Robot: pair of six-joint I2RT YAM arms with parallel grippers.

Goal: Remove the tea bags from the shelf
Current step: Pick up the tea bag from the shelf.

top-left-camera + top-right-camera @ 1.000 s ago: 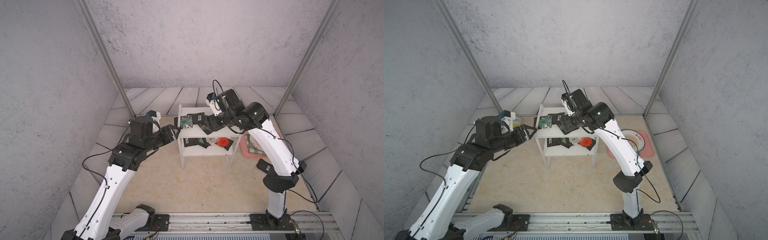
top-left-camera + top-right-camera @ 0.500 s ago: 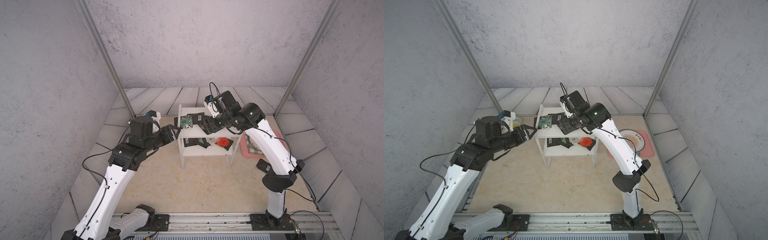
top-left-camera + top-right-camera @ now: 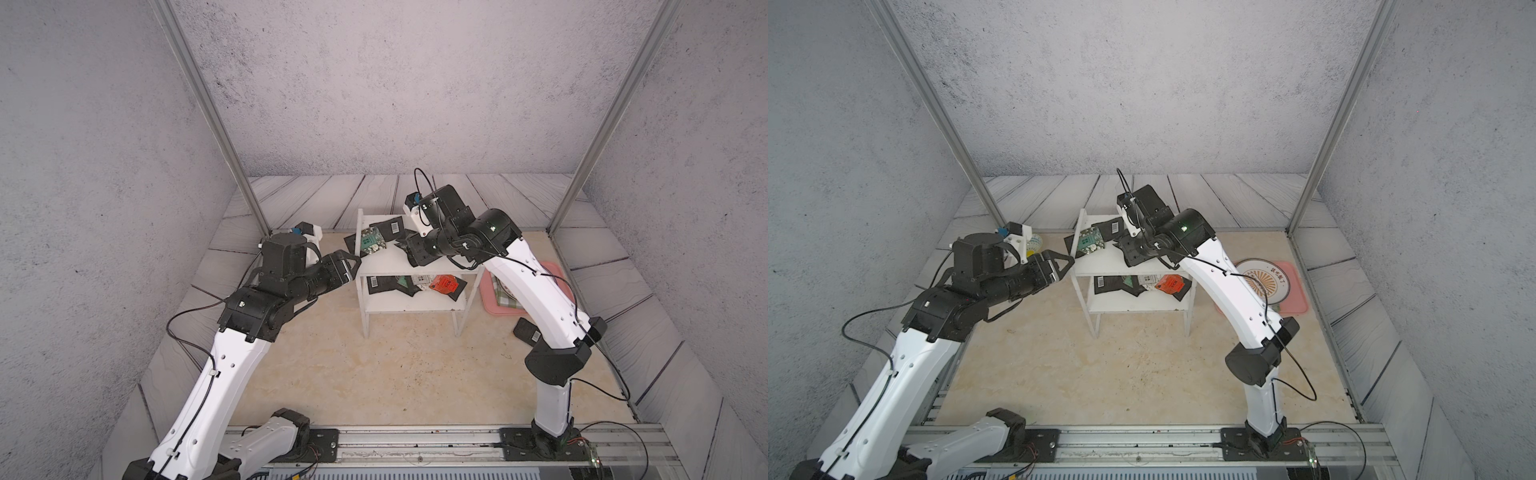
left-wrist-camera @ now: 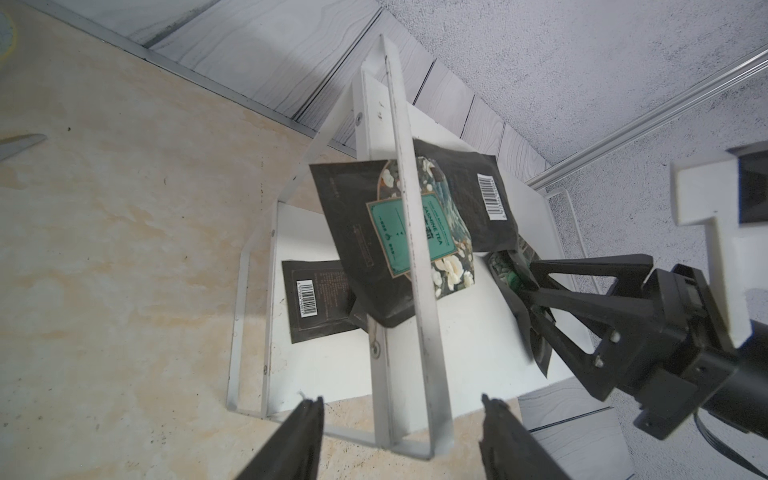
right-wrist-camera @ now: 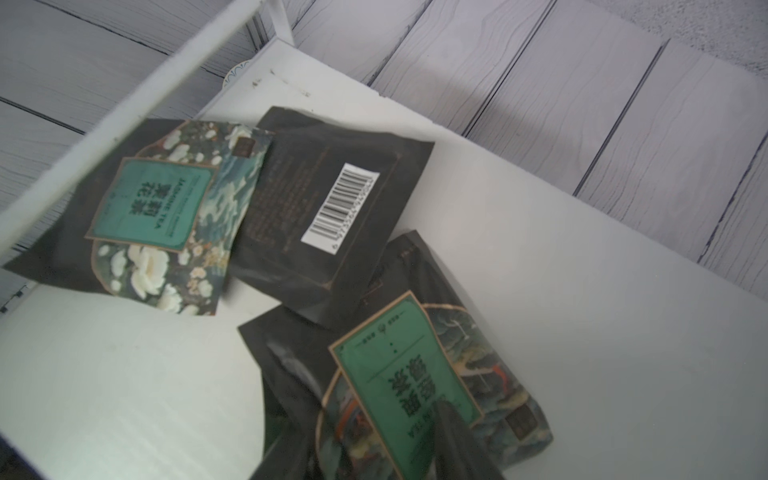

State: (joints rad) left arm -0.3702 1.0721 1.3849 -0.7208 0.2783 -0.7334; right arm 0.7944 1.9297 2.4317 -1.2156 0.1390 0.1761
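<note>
While the left gripper (image 3: pixel 351 262) hovers left of centre, fingers (image 4: pixel 299 436) apart at the end of the shelf (image 3: pixel 395 262), tea bags (image 3: pixel 376 239) lie on its top board at mid-frame, with more on the lower board. Just right of them, the right gripper (image 4: pixel 530 281) is closing on a green-labelled black bag (image 5: pixel 407 382) on the top board. Lower right, one bag (image 3: pixel 525 332) lies on the floor below a pink tray (image 3: pixel 487 293).

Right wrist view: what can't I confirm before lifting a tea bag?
Right end effector: right wrist view's frame edge cuts off all but two dark fingertips; grip unconfirmed.
Green-labelled black tea bag: one end cut off there.
White two-tier shelf, lower board: top board hides its back in both top views.
</note>
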